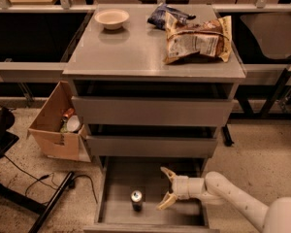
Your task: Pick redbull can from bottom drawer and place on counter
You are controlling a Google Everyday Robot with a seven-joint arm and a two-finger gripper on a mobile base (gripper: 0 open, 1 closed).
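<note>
The redbull can (pixel 137 200), a slim dark can with a silver top, stands upright on the floor of the open bottom drawer (pixel 117 182), toward its front left. My gripper (pixel 166 188) reaches in from the right over the drawer, its two pale fingers spread open and pointing left. It is empty and sits a short way right of the can, apart from it. The grey counter (pixel 136 52) tops the cabinet above.
On the counter are a white bowl (pixel 112 18) at back left and two snack bags (pixel 198 38) at back right. The two upper drawers (pixel 153 111) are shut. A cardboard box (pixel 56 123) with clutter sits left of the cabinet; cables and a black stand lie on the floor.
</note>
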